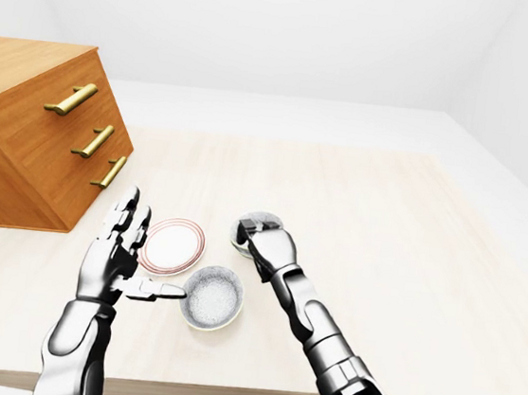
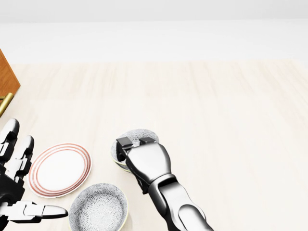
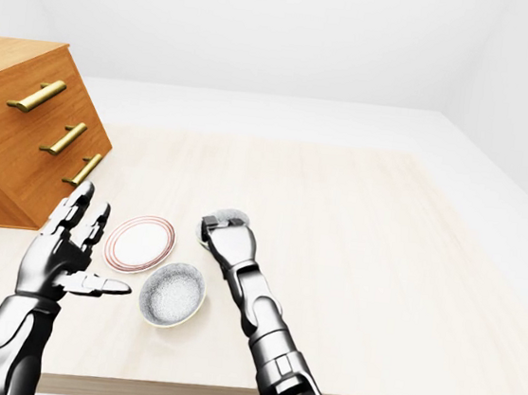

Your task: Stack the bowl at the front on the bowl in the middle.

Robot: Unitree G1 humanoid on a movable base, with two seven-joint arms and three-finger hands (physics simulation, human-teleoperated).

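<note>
One speckled grey bowl (image 2: 145, 134) clasped at rim by right hand (image 2: 149, 162) fingers; left hand (image 1: 112, 261) splayed, empty.

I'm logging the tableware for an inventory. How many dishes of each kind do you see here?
Bowls: 3, the free bowl near the head view's bottom edge, the held bowl gripped by the right hand and the bowl under it
Plates: 1, the red-ringed plate
Total: 4
</note>
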